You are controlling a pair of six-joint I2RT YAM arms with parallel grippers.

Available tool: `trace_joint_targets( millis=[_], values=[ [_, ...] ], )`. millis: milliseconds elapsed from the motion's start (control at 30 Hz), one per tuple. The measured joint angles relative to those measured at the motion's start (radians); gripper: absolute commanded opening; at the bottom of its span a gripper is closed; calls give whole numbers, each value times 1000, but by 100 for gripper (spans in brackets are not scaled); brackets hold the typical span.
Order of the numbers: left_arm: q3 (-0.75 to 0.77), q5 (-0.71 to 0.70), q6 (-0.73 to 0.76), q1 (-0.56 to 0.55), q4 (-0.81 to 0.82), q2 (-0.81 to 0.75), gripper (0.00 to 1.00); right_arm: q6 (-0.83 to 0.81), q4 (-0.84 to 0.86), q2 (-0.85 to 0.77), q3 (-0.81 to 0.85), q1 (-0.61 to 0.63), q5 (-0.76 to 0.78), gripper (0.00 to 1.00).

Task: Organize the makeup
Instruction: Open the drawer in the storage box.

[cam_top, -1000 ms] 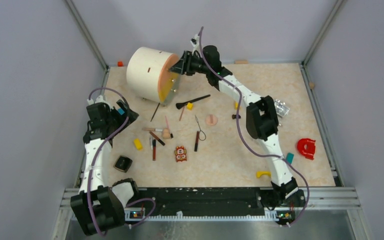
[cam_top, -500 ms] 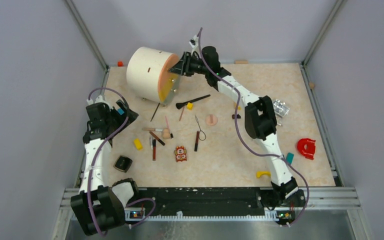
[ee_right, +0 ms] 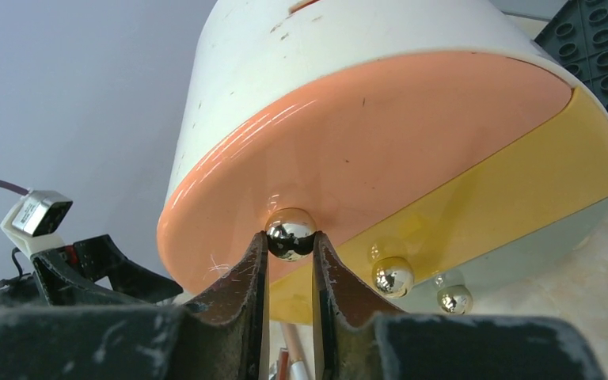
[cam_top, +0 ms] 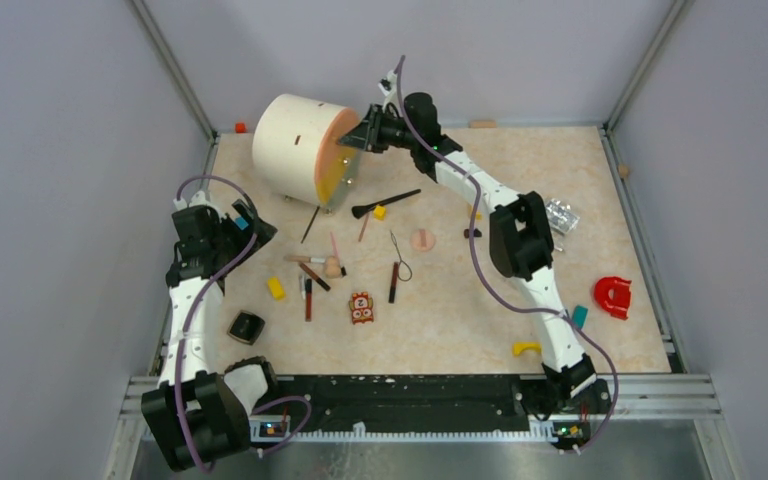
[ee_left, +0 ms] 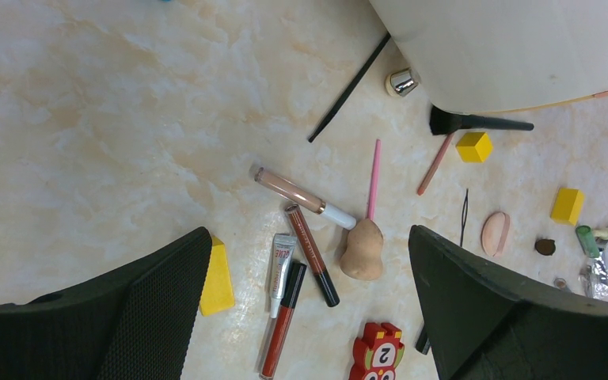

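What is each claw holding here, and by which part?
Right claw pinches the peach drawer by its silver knob; left claw holds nothing.

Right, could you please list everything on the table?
cabinet: one, cream with peach and yellow drawers, far left
knobs: three, chrome, on drawer fronts
makeup sticks: several, black, brown, red, pink, before the cabinet
sponge: one, tan, among the sticks
puff: one, peach, centre
wire-loop tool: one, black, beside the puff
yellow blocks: three, among the makeup
toy figure: one, orange-red, near centre
pot: one, black, near left
horseshoe piece: one, red, right
foil wrapper: one, silver, right
curved piece: one, yellow, near right
small block: one, teal, near right
left gripper: open, left of the makeup
right gripper: closed on the peach drawer's knob
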Motion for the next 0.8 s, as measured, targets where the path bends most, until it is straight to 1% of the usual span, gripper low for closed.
trace_joint_targets(
  millis=[200,367,800],
  values=[
    [0,0,0,0,0,0,99,-10,12,-1,-12,0,0,1],
    [0,3,0,0,0,0,99,-19,73,-43,-103,-1,7,0],
    [0,8,0,0,0,0,99,-73,90,-166,-280,-12,32,0]
  ],
)
